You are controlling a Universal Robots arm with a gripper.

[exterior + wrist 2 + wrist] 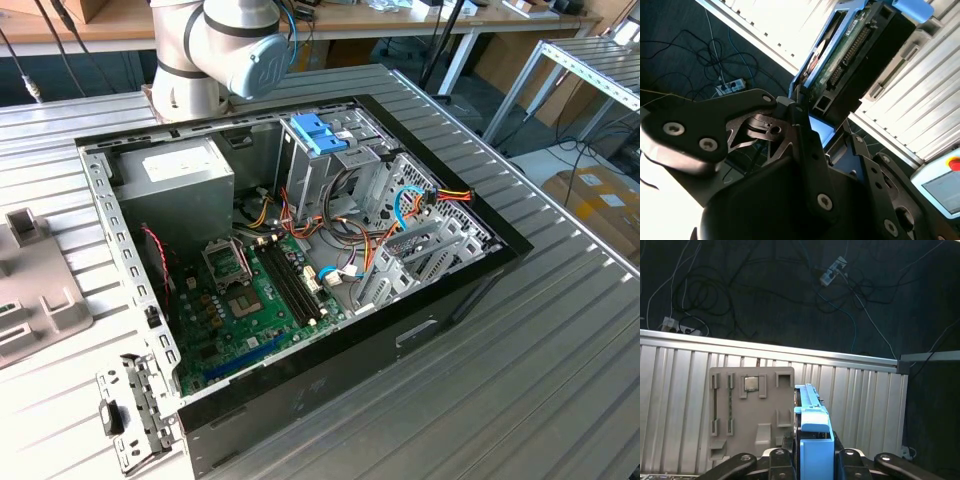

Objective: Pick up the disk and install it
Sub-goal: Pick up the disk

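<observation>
- Nearest in both wrist views: black gripper [815,456], pinched narrow on the disk [813,422], one finger [781,456] on each flat side.
- Held edge-on; bright blue side rail toward the first wrist camera, green circuit-board face showing in the second wrist view.
- Behind the disk in the first wrist view: grey slotted fixture plate [752,410], flat on the ribbed aluminium table [675,390].
- Past the table edge: dark floor, loose cables [705,295], power strip [832,269].
- Second wrist view, beyond the gripper links: pendant with red button [954,164].
- Exterior view, closest: small metal bracket [133,415] on the table, just beside the near corner of the open computer case [330,385].
- Inside the case: green motherboard [245,305], then grey power supply [178,178] with white label.
- Metal drive cage [310,175] beside the power supply, light-blue bracket [318,132] on top.
- Same fixture plate at the exterior view's left edge.
- Farther back: robot arm base [200,60] behind the case.
</observation>
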